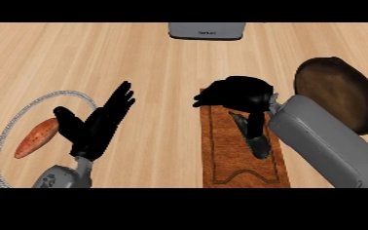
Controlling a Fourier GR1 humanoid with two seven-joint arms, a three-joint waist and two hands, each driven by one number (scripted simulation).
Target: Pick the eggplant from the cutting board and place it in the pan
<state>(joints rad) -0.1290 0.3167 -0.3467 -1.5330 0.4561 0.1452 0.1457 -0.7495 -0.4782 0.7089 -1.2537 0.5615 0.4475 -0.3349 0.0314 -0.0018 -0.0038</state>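
A dark eggplant (254,133) lies lengthwise on the brown wooden cutting board (223,168), right of centre. My right hand (233,92) hovers over the board's far end, just beyond the eggplant's far tip, with a finger hanging over the eggplant's middle. Whether it touches the eggplant is unclear. The dark brown pan (334,90) sits at the right edge, behind my right forearm. My left hand (99,122) rests open at the left, fingers up, holding nothing.
An orange sweet potato (36,137) lies on a grey-rimmed plate (50,97) at the far left, just beside my left hand. A grey appliance (207,30) stands at the back centre. Bare wooden counter lies between the two hands.
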